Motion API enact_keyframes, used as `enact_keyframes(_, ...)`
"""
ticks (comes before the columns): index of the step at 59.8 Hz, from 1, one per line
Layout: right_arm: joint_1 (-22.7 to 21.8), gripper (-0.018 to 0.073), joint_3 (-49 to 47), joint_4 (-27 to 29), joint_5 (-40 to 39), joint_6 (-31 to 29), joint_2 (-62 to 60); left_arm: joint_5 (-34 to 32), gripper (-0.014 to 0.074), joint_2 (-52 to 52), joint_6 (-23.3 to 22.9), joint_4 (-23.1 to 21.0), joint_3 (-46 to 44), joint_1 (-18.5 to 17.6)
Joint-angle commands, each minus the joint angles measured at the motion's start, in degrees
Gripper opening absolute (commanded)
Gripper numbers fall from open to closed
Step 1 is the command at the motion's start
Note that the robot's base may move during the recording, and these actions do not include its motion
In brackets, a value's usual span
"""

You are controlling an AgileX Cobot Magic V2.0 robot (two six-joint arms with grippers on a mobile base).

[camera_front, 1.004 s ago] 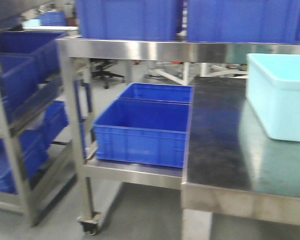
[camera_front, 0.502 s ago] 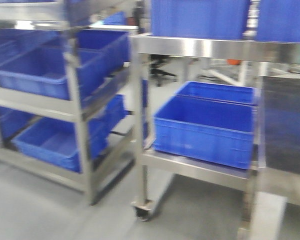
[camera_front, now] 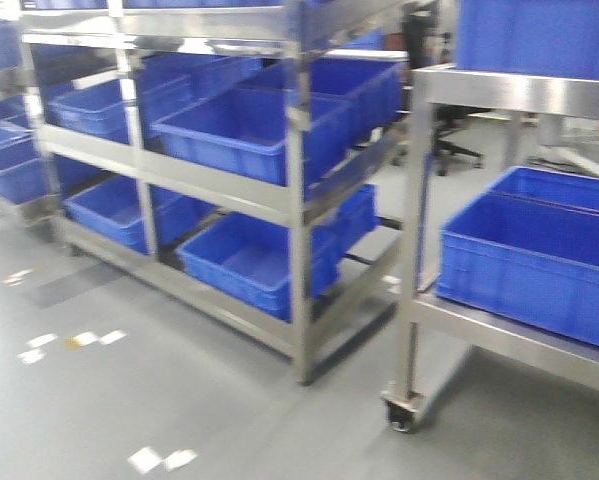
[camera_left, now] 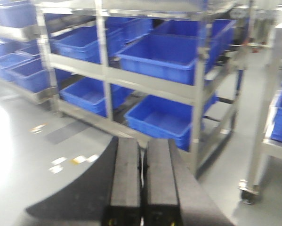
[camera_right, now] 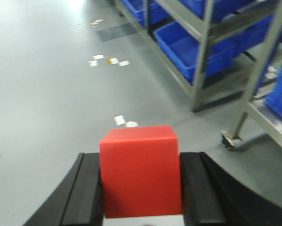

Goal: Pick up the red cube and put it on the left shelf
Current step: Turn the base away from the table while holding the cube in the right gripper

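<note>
Grey floor point(camera_front: 179, 400), steel shelf rack point(camera_front: 297, 200) with blue bins point(camera_front: 234, 130); right hand point(camera_right: 140, 200) clamps red cube point(camera_right: 141, 165); left hand point(camera_left: 141, 183) clenched.

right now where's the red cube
Right wrist view, lower centre: the red cube is clamped in the right gripper, above the floor, with the shelf ahead to its right.
</note>
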Motion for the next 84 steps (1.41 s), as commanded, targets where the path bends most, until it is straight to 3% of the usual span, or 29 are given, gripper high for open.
enact_keyframes(1,0.09,0.0046,-1.64,0.49,-4.69,-0.37,-0.37,-5.03,0.0102,-0.92,-0.05,-0.17,1.32,-0.37)
enact_keyframes(84,0.09,0.0046,-1.64,0.49,-4.64,-0.37,-0.37,-5.03,0.0102,-0.92,-0.05,-0.17,1.32,-0.37)
